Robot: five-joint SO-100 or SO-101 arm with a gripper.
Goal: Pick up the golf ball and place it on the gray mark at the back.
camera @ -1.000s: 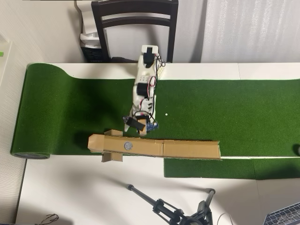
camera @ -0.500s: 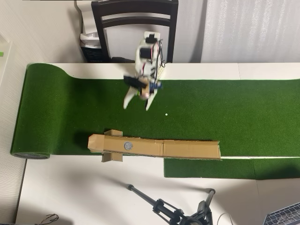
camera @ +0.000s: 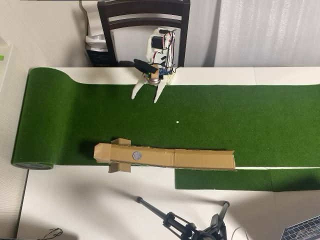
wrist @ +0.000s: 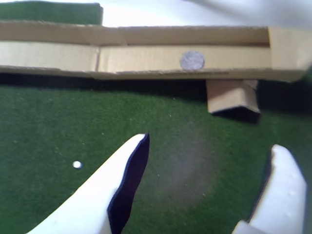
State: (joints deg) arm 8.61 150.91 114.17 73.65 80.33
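Observation:
No golf ball shows in either view. The gray mark (camera: 136, 155) (wrist: 192, 60) is a flat round spot inside the long brown cardboard channel (camera: 200, 159) (wrist: 63, 53), and it lies bare. My gripper (camera: 146, 98) (wrist: 212, 144) hangs open and empty over the green turf (camera: 250, 120), folded back close to the arm's base near the top edge of the overhead view. In the wrist view the two white fingers (wrist: 122, 185) spread wide, with the channel and its mark well ahead of them.
A tiny white dot (camera: 177, 121) (wrist: 77, 164) sits on the turf between gripper and channel. Cardboard props (camera: 120, 167) (wrist: 231, 95) brace the channel. A dark chair (camera: 144, 20) stands behind the base. A tripod (camera: 185, 225) lies on the white table below.
The arm has drawn back from just beside the channel to its base at the turf's far edge, with the gripper open and empty.

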